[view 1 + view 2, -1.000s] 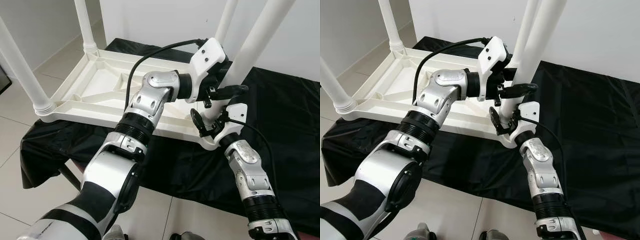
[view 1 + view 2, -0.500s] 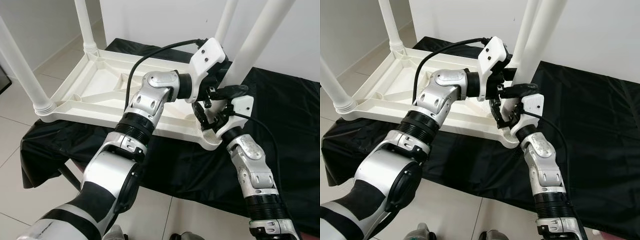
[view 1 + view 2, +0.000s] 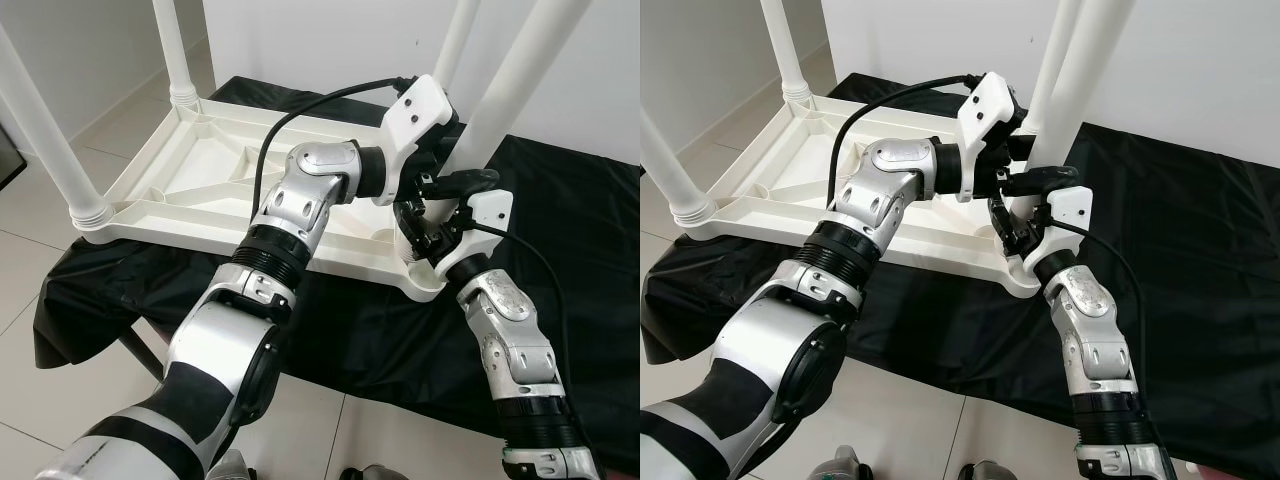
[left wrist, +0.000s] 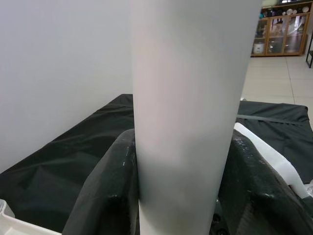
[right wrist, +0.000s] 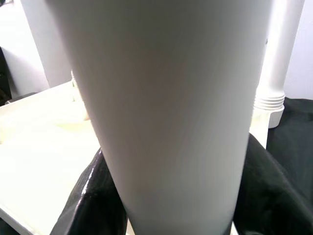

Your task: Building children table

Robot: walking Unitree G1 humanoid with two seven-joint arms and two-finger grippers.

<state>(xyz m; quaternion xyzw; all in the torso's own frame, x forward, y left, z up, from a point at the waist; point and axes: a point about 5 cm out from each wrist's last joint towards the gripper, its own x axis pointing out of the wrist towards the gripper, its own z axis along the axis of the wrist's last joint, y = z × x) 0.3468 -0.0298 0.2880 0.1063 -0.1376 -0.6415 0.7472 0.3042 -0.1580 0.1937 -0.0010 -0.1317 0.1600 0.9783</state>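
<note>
While both grippers clasp it, leg [image 3: 505,75] stands upright.

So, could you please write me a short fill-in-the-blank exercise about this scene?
1. The white table top lies upside down on a ____ cloth.
2. Both grippers close on the same white ____, at the corner nearest the robot.
3. The left gripper holds it ____ the right gripper.

Missing words: black; leg; above
</note>
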